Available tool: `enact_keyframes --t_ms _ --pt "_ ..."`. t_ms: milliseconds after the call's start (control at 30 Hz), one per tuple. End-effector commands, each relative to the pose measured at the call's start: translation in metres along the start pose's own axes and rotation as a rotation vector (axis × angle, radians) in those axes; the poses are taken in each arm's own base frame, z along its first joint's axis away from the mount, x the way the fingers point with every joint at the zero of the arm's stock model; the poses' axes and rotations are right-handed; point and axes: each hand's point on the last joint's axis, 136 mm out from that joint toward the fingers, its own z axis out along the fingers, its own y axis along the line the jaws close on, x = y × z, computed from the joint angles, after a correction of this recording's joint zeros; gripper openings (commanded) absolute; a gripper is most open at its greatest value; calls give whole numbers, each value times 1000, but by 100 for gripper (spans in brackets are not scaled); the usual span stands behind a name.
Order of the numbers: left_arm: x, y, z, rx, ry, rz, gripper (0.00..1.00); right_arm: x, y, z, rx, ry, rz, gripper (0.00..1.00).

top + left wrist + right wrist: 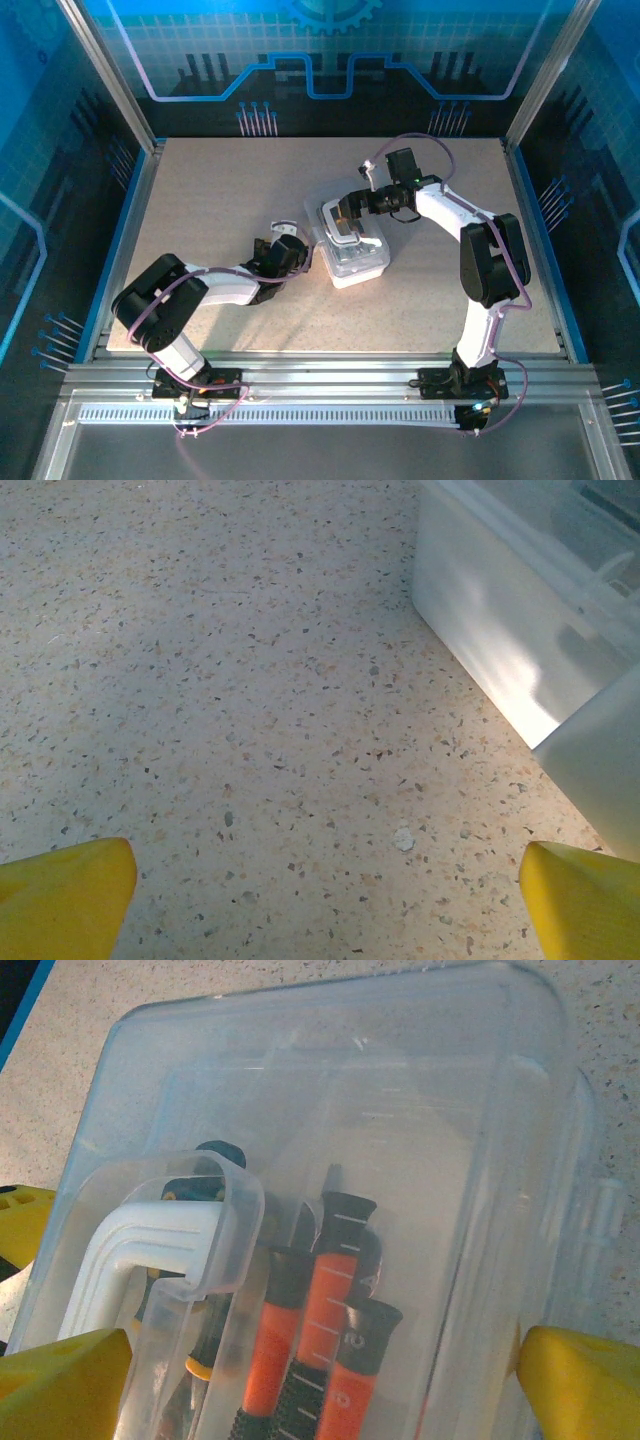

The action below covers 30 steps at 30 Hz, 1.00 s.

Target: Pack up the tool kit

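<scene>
Two grippers attend. The left gripper (322, 905), fingers spread wide and empty, hangs low over the table (200, 680), with the tool kit case (500, 630) at its 2 o'clock. Inside lie screwdrivers (330, 1300). The right gripper (320, 1385), equally wide, straddles the case without clamping it. Pressing the lid (400, 1080) down squarely should latch it.

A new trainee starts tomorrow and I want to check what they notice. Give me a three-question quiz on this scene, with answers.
1. True or false: the left gripper is holding a screwdriver.
2. Which gripper hovers over the clear case? A: left. B: right. C: both.
3. Fill in: the orange-handled tools lie ___ the case.
Key: 1 false, its jaws are open and empty above the bare table; 2 B, the right gripper; 3 inside.
</scene>
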Motion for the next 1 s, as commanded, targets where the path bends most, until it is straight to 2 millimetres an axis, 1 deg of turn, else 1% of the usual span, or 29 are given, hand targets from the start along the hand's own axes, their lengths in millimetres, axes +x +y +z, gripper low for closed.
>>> enact_keyframes --t_ms 0,433,767,967 --pt "-16 -5 2 12 -32 -10 99 89 7 25 -53 288 148 100" --pt "-13 -12 14 14 -15 15 99 91 7 26 -56 293 150 100" --pt "-8 -22 27 33 -7 9 99 96 12 29 -69 301 157 100" --pt "-15 -30 32 45 -20 19 99 100 14 30 -72 305 163 100"
